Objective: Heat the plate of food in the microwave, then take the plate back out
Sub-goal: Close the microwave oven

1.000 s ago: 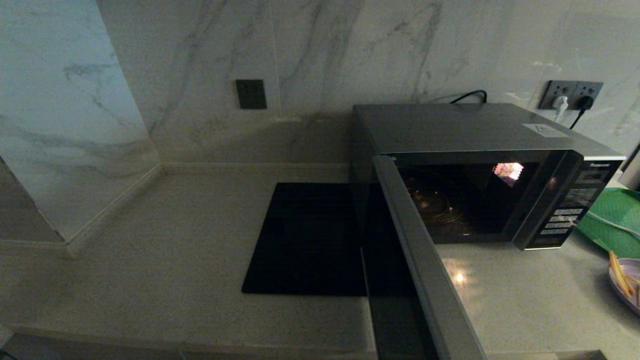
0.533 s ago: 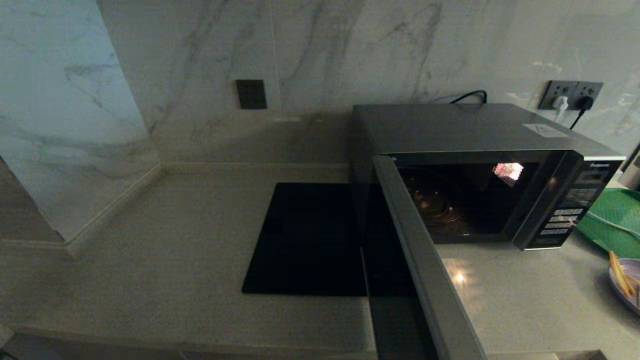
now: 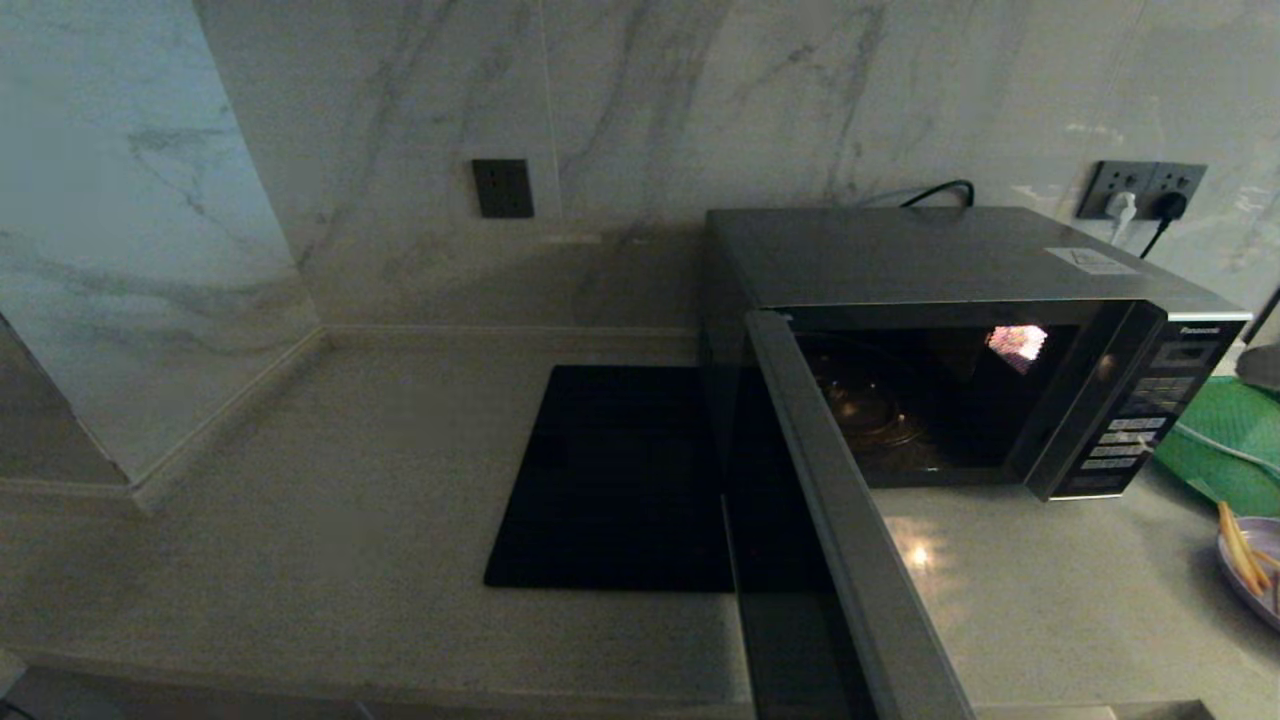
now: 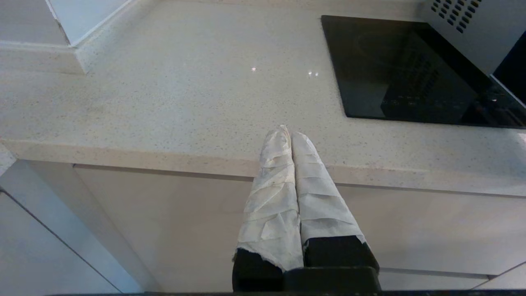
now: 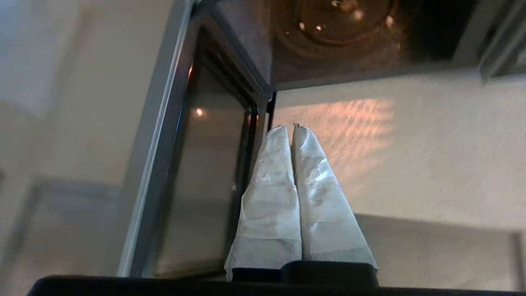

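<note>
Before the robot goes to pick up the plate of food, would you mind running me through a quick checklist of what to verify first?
1. Microwave door open: ok, it swings out wide toward the robot.
2. Cavity free: ok, only the glass turntable shows inside.
3. Plate of food out on the counter, right of the microwave: ok, though only partly in the head view.
4. Right gripper ready to grasp: not ok, its fingers are shut and empty, near the open door.
5. Left gripper out of the way: ok, shut, at the counter's front edge.
6. Plate's far rim unobstructed: cannot tell.
</note>
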